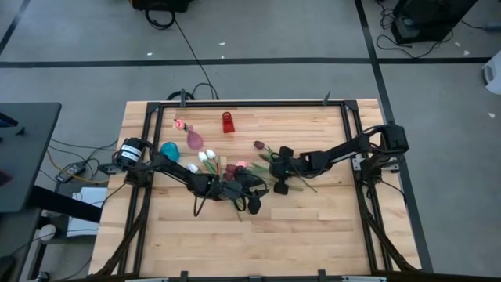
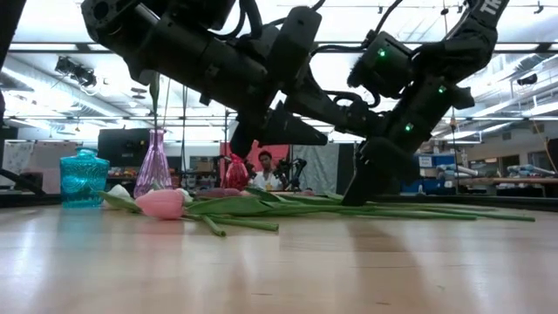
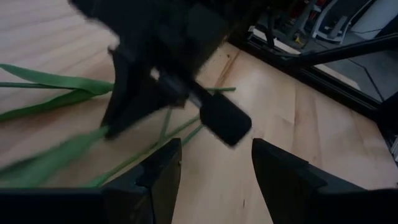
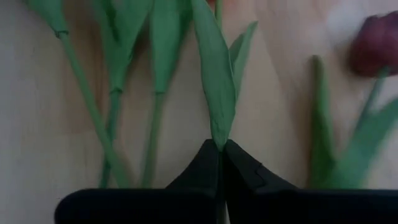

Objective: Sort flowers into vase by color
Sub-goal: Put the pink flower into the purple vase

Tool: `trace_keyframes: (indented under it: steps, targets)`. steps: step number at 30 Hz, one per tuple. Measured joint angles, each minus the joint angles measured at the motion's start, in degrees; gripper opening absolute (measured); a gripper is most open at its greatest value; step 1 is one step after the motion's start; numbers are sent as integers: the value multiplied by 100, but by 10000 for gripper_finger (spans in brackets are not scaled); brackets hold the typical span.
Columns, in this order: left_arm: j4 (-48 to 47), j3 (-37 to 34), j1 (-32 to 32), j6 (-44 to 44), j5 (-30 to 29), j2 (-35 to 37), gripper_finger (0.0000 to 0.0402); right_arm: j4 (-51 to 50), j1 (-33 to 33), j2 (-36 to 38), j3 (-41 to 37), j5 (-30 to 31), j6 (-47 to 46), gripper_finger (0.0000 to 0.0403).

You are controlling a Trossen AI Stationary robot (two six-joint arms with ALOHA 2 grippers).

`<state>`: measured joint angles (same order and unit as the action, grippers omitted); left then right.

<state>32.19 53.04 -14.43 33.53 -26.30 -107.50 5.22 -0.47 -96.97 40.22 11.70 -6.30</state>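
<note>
We see the flowers (image 1: 262, 168) lying in a loose heap at the middle of the counter (image 1: 313, 235), stems and leaves fanned flat on the wood. A pink head (image 2: 161, 203) lies nearest the low camera, white heads (image 1: 207, 157) lie toward the left arm's side, and a maroon head (image 1: 258, 146) sits at the far side of the heap.

The right gripper (image 1: 279, 174) is down on the stems, and in its wrist view its fingers (image 4: 208, 165) are clenched together on a stem at the base of its green leaf (image 4: 214, 81), other stems lying flat on either side and a maroon head (image 4: 376, 43) close by. The left gripper (image 1: 252, 192) hangs just beside the heap on the near side. Its fingers (image 3: 158, 177) stand apart with nothing between them, and its wrist view looks past them to the right gripper over the stems. The two grippers are close together, leaving little room between them above the heap.

Beyond the heap stand three vases: a blue one (image 1: 169, 149) near the left arm, a pink one (image 1: 194, 139) just beside it with one pink flower (image 1: 179, 123) in it, and a red one (image 1: 228, 122) nearer the far edge. They are well apart from the grippers.

The near half of the counter is bare wood up to its front edge. A black frame (image 1: 250, 103) runs along the far edge and down both sides. In the low view a person (image 2: 264, 170) sits in the room behind.
</note>
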Motion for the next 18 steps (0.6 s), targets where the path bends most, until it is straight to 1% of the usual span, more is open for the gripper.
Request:
trace_keyframes:
  steps: [5, 7, 11, 13, 14, 18]
  targets:
    - [6, 0, -32, 7, 0, 0, 202, -268, -11, 969, -25, 564, 179, 12]
    - [30, 0, -34, 2, 0, 0, 202, -226, -11, 1433, -125, 678, 221, 12]
    - [189, 0, -23, -35, -118, 0, 202, 578, 1, 2360, -438, 678, 316, 12]
    - [317, 0, 15, -82, -267, 0, 202, 1256, 69, 2670, -681, 564, 351, 12]
    - [452, 0, 34, -188, -303, 0, 202, 1635, 107, 2796, -800, 406, 376, 12]
    - [1171, 26, 125, -695, -285, -2, 202, 3206, 261, 2992, -1243, -483, 387, 12]
